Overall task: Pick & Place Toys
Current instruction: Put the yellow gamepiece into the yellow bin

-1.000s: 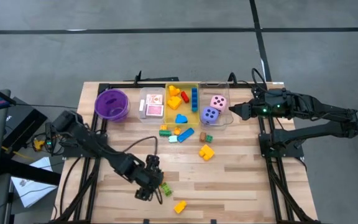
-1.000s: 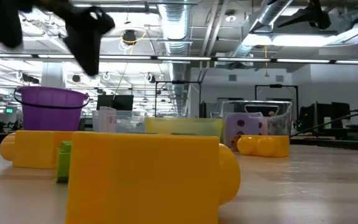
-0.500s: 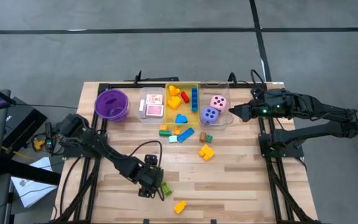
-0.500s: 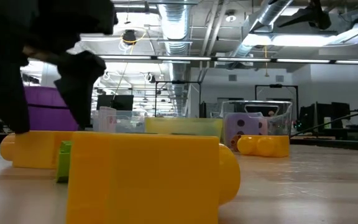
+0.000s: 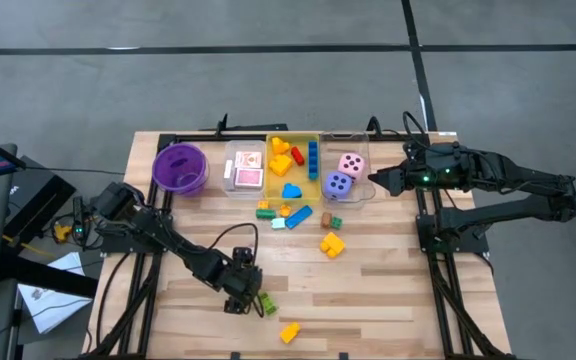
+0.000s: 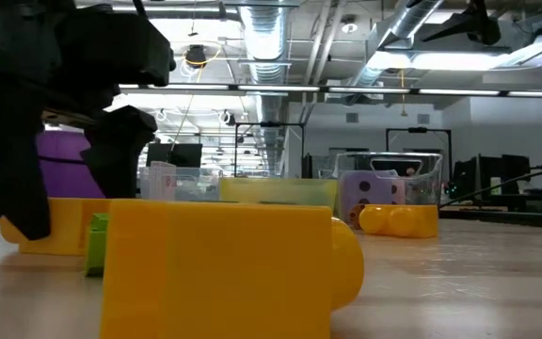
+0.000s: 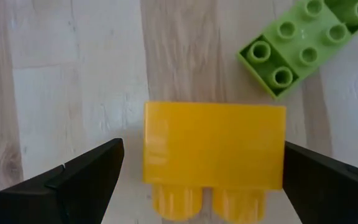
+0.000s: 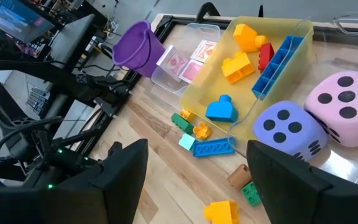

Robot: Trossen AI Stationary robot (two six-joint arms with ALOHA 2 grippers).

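I can read no brand, label or writing anywhere on my feeds; the only markings are the dots on the dice and the red pattern on the cards.

Along the far side of the wooden tabletop [image 5: 388,290] stands a round purple plastic bucket [image 5: 179,167]; I cannot see into it. Next to it, a clear rectangular plastic bin [image 5: 244,170] holds the red-and-white playing cards [image 5: 249,178]. Beside that, the yellow rectangular plastic bin [image 5: 295,168] holds small plastic building blocks [image 8: 241,53] in yellow, orange, red and blue. A second clear rectangular bin [image 5: 360,192] carries the pink foam die [image 5: 350,163] and the purple foam die [image 5: 338,185], touching each other.

More loose blocks lie on the tabletop just in front of the bins, with a yellow one [image 5: 332,244] a little nearer me.

My left end effector [image 5: 236,295] is down at the near part of the tabletop, fingers spread wide and empty, one either side of a yellow plastic building block [image 7: 213,155] lying on the wood without touching it. A light green studded plastic block [image 7: 297,46] lies just beside that block, apart from it. Another yellow plastic block [image 5: 289,332] sits near the tabletop's front edge.

My right end effector [image 5: 372,177] hovers beside the dice bin, fingers partly apart, holding nothing.
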